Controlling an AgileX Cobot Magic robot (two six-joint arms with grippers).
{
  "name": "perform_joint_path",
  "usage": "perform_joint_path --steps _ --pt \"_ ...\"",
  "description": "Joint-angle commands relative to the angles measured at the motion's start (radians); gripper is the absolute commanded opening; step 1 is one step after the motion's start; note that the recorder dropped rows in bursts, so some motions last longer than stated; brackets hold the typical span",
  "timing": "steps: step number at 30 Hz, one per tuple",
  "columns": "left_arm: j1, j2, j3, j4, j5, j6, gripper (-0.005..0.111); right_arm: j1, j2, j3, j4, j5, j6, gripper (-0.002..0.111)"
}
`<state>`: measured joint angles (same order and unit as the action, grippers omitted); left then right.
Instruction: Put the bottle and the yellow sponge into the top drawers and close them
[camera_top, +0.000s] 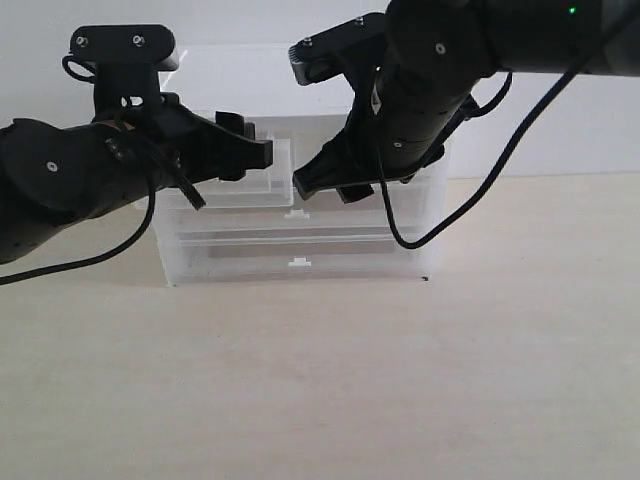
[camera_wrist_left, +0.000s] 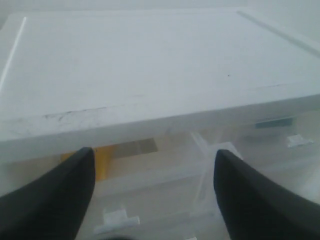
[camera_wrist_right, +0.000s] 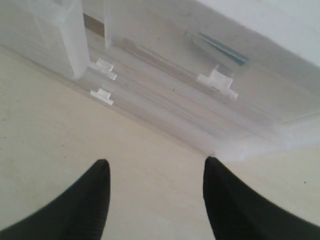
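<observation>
**Desk:** Setting?

**Photographer:** Pale beige table (camera_top: 320, 380), white wall (camera_top: 560, 130) behind. Translucent unit (camera_top: 230, 255) at the back, centre.

**Desk:** And the sponge (camera_wrist_left: 102, 162)?

**Photographer:** Inside the left top drawer (camera_top: 250, 193), seen through the plastic from the left wrist. Sits under the unit's white lid (camera_wrist_left: 150, 65), just beyond one finger (camera_wrist_left: 55, 195) of the left gripper (camera_wrist_left: 155, 151). Untouched.

**Desk:** Looking how?

**Photographer:** Yellow-orange patch, blurred, partly hidden behind that finger.

**Desk:** The drawer itself?

**Photographer:** Pulled out past the unit's front, with a small white tab (camera_wrist_left: 117, 217) toward the gripper.

**Desk:** Bottle (camera_wrist_right: 222, 49)?

**Photographer:** In the right top drawer (camera_wrist_left: 260, 142), apparently pushed in. Only a teal strip of label visible through the front. Well past the right gripper's (camera_wrist_right: 156, 161) fingertips, no contact.

**Desk:** Grippers?

**Photographer:** Both part open, holding nothing. Left one at top-drawer height, facing the open drawer. Right one over bare table just before the unit.

**Desk:** Arms?

**Photographer:** Left reaching in low from the left edge, wrist roughly level, pointing across the unit's front. Right dropping from the upper right, bent down toward the unit's middle. Tips near each other in the exterior view, apart.
</observation>
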<state>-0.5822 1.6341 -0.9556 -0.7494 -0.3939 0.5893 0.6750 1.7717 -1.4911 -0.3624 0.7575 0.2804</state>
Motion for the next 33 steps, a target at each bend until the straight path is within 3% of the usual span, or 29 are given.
perform_joint_path --steps 1,7,15,18,28,33 --pt "0.020 -0.003 0.000 -0.014 0.106 0.014 0.064 -0.007 -0.005 0.006 0.082 0.018 -0.072 0.050" --pt "0.020 -0.051 0.026 -0.132 0.099 0.146 0.064 -0.007 -0.014 0.006 0.176 0.032 -0.116 0.050" --pt "0.028 -0.177 0.106 -0.489 0.099 0.548 0.064 -0.007 -0.016 0.006 0.470 0.012 -0.293 0.050" --pt "0.041 -0.180 0.137 -0.592 0.071 0.641 0.064 -0.005 -0.016 0.006 0.499 -0.003 -0.293 0.050" --pt "0.043 -0.120 0.163 -0.570 -0.034 0.614 0.064 -0.003 0.056 0.006 0.532 -0.158 -0.266 0.050" --pt "0.043 -0.080 0.163 -0.460 -0.091 0.521 0.064 -0.003 0.106 0.006 0.529 -0.255 -0.265 0.050"
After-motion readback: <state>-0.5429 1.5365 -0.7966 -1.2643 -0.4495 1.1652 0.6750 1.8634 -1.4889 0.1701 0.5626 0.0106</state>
